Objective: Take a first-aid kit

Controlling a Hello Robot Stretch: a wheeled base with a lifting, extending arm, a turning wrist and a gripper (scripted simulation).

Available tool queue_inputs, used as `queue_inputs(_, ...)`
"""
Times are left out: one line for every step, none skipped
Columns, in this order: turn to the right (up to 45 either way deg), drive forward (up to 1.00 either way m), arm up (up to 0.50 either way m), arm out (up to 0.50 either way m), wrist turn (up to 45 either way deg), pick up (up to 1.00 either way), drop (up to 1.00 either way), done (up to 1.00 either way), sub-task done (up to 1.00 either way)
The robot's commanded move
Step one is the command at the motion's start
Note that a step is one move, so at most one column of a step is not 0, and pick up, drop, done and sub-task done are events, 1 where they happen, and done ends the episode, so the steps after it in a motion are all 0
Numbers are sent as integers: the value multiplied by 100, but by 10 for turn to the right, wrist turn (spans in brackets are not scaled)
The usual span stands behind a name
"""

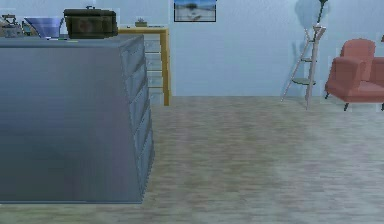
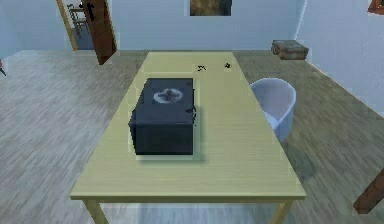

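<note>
A dark grey case with a round cross emblem on its lid, the first-aid kit (image 2: pixel 165 115), lies on a pale wooden table (image 2: pixel 240 150) in the arm side view. It sits left of the tabletop's middle, with bare wood all around it. Its long side runs away from the table's near edge.
Two small dark items (image 2: pixel 201 67) lie at the table's far end, and a pale chair (image 2: pixel 275 103) stands at its right side. A brown door (image 2: pixel 100 25) and a brown box (image 2: pixel 288 48) lie beyond. In the forward view, a grey drawer cabinet (image 1: pixel 70 110) stands left and a red armchair (image 1: pixel 358 72) right, with open floor between.
</note>
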Motion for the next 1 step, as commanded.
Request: queue_inputs(0,0,32,0,0,0,0,0,0)
